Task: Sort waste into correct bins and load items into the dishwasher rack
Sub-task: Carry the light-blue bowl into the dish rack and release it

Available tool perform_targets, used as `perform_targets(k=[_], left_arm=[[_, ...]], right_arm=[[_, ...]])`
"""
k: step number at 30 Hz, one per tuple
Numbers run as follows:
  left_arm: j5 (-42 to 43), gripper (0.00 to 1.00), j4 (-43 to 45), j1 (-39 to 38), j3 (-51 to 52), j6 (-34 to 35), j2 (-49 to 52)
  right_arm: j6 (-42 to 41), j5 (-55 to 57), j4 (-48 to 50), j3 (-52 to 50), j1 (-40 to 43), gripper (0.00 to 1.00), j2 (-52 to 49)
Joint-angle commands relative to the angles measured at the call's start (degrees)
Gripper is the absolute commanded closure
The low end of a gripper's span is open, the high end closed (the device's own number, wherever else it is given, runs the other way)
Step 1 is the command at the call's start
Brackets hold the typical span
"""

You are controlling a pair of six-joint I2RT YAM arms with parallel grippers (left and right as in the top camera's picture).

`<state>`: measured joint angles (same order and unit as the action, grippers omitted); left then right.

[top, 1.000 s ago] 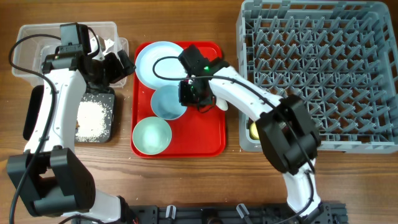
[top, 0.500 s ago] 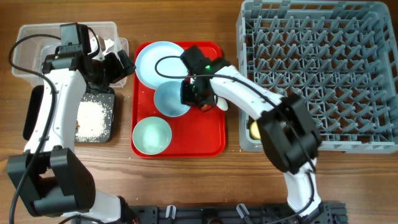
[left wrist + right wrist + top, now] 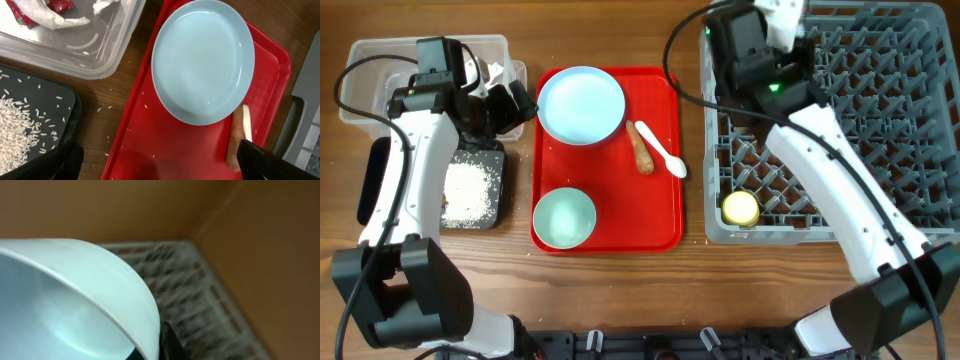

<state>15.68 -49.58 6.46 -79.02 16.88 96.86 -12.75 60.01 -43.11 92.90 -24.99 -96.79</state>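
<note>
My right gripper (image 3: 770,28) is shut on the rim of the light blue bowl (image 3: 786,14), holding it above the back left corner of the grey dishwasher rack (image 3: 880,120). In the right wrist view the bowl (image 3: 75,300) fills the left side, one dark finger (image 3: 169,342) pressed to its rim. My left gripper (image 3: 515,105) stands open and empty over the left edge of the red tray (image 3: 150,145), beside the plate (image 3: 202,60). The carrot-like stick (image 3: 640,148) and white spoon (image 3: 665,155) lie on the tray. The pale green bowl (image 3: 564,217) sits at its front.
The clear tub (image 3: 380,75) at the back left holds the red-and-white wrapper (image 3: 40,12). The black tray (image 3: 470,190) in front of it holds white rice, and a few grains lie on the table. A yellow cup (image 3: 740,208) stands in the rack's front left corner.
My right gripper shut on the light blue bowl, lifted it off the red tray and carried it to the rack's back left corner, uncovering the stick and spoon. The left arm has not moved.
</note>
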Motion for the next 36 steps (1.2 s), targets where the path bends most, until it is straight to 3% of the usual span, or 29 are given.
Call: perform_targets(k=[1, 3, 8, 17, 24, 27, 30, 33, 35, 36], left_arm=[[-0.3, 0.00, 0.3, 0.1, -0.7, 0.1, 0.6], [-0.3, 0.00, 0.3, 0.1, -0.7, 0.1, 0.6], [-0.3, 0.00, 0.3, 0.1, -0.7, 0.1, 0.6], [-0.3, 0.00, 0.3, 0.1, -0.7, 0.1, 0.6], [-0.3, 0.00, 0.3, 0.1, -0.7, 0.1, 0.6], [-0.3, 0.00, 0.3, 0.1, -0.7, 0.1, 0.6], [-0.3, 0.00, 0.3, 0.1, -0.7, 0.1, 0.6], [-0.3, 0.00, 0.3, 0.1, -0.7, 0.1, 0.6], [-0.3, 0.00, 0.3, 0.1, -0.7, 0.1, 0.6], [-0.3, 0.00, 0.3, 0.1, -0.7, 0.1, 0.6]], right_arm=[[24.7, 11.0, 7.8, 0.5, 0.0, 0.96, -5.3], [33.1, 12.3, 12.5, 0.5, 0.4, 0.96, -9.7], [38.2, 17.8, 13.9, 0.5, 0.8, 0.96, -17.2], [38.0, 10.8, 9.7, 0.4, 0.5, 0.96, -21.1], [31.6, 4.7, 3.0, 0.4, 0.4, 0.95, -21.1], [32.0, 4.2, 2.7, 0.4, 0.1, 0.73, -21.1], [32.3, 3.9, 2.7, 0.4, -1.1, 0.71, -21.1], [32.3, 3.9, 2.7, 0.4, -3.0, 0.62, -21.1], [32.3, 4.0, 2.8, 0.4, -4.4, 0.46, -21.1], [32.3, 3.9, 2.8, 0.4, -5.0, 0.28, -21.1]])
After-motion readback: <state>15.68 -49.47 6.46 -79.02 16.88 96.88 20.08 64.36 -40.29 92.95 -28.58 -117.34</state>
